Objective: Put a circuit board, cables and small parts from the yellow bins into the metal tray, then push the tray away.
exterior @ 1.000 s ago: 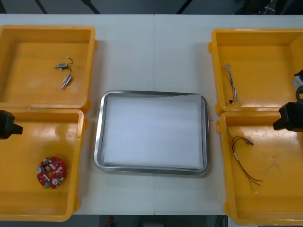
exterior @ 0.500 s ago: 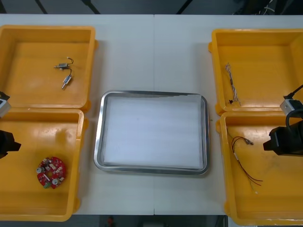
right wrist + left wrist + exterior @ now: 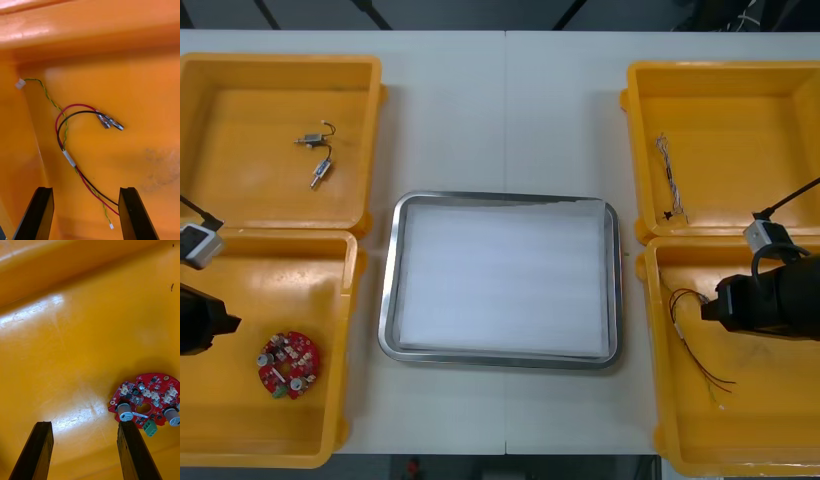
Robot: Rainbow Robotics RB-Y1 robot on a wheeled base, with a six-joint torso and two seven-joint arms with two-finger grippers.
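- Your right gripper (image 3: 707, 311) is over the near right yellow bin (image 3: 650, 380), its fingers (image 3: 39, 213) spread wide with nothing between them but air.
- The cable (image 3: 695, 340) lies on that bin's floor. Its long axis runs on a diagonal from the bin's tray-side wall towards the robot and to the right. Its metal-tipped end curls back just under the gripper.
- In the right wrist view the cable (image 3: 75, 150) runs into the gap between the fingers.
- Your left gripper (image 3: 232, 323) is over the near left yellow bin (image 3: 348, 300), equally wide apart and empty.
- The round circuit board (image 3: 288, 364) lies flat, parts upward, near the gripper, towards the robot.
- In the left wrist view the circuit board (image 3: 148, 403) sits just past one fingertip, outside the gap.
- The metal tray (image 3: 387, 300), white inside, sits between the bins.
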